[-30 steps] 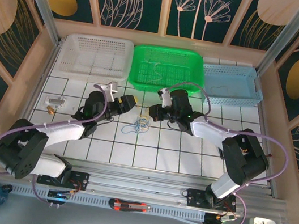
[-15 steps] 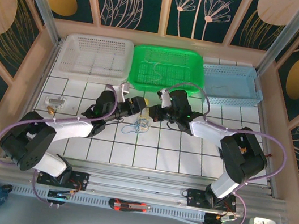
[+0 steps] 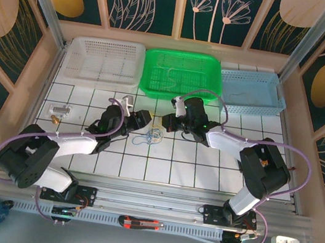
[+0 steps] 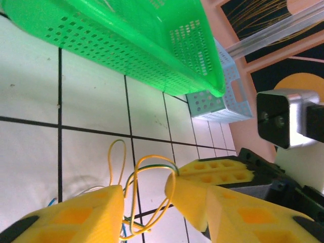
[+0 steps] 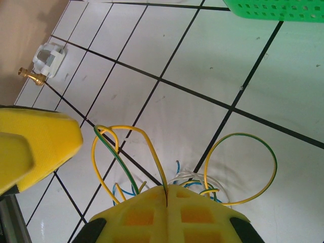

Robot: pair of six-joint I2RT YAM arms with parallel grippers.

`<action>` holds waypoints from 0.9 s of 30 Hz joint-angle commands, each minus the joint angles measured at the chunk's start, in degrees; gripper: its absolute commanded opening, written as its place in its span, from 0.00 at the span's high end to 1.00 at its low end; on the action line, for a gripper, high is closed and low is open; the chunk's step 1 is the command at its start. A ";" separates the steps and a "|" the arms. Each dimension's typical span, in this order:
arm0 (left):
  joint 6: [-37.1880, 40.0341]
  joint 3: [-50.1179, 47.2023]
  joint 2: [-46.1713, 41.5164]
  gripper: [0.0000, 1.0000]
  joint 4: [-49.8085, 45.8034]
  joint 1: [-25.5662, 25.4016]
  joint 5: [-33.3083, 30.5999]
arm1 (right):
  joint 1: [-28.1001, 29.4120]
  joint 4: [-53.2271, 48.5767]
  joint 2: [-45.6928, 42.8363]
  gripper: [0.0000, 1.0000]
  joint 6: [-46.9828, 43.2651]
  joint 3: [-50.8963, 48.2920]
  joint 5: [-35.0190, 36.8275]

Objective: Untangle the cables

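Right fingers (image 5: 136,215), yellow foam blocks, clenched on a thin yellow-green loop of the cables (image 3: 151,136); left fingers (image 4: 76,217) parted astride slender loops over glossy white-tiled counter (image 5: 192,55)

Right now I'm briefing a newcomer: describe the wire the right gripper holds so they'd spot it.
In front of the green basket lies a small wire clump. Yours is the yellow, green-striped wire looping out of the shut right gripper; its neighbours are blue and whitish.

Overhead wide, wrists close, sharing cables (image 3: 149,137)
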 commanded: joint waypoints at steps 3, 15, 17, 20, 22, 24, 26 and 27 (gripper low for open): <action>1.11 0.56 4.00 0.63 4.77 -0.21 0.82 | 0.30 2.33 -0.86 1.00 1.08 -0.62 -0.70; 1.48 2.38 8.10 0.69 6.68 -0.15 1.94 | 0.29 3.51 -1.21 1.00 2.23 -1.28 -1.80; 1.87 2.96 8.35 0.70 6.40 -0.17 1.93 | 0.31 3.56 -1.19 1.00 2.32 -1.35 -2.01; 2.14 3.69 8.81 0.74 6.20 -0.17 2.41 | 0.31 3.60 -1.34 1.00 2.45 -1.53 -2.11; 2.28 3.94 8.92 0.78 6.33 -0.20 2.84 | 0.32 3.64 -1.43 1.00 2.50 -1.67 -1.98; 2.42 3.94 8.68 0.83 6.42 -0.17 3.43 | 0.31 3.57 -1.32 1.00 2.52 -1.70 -1.61; 3.08 4.02 8.23 0.88 6.02 -0.14 4.57 | 0.31 3.56 -0.92 1.00 2.49 -1.67 -1.20; 3.35 4.14 7.85 0.91 5.56 -0.20 5.01 | 0.31 3.47 -0.70 1.00 2.54 -1.61 -0.94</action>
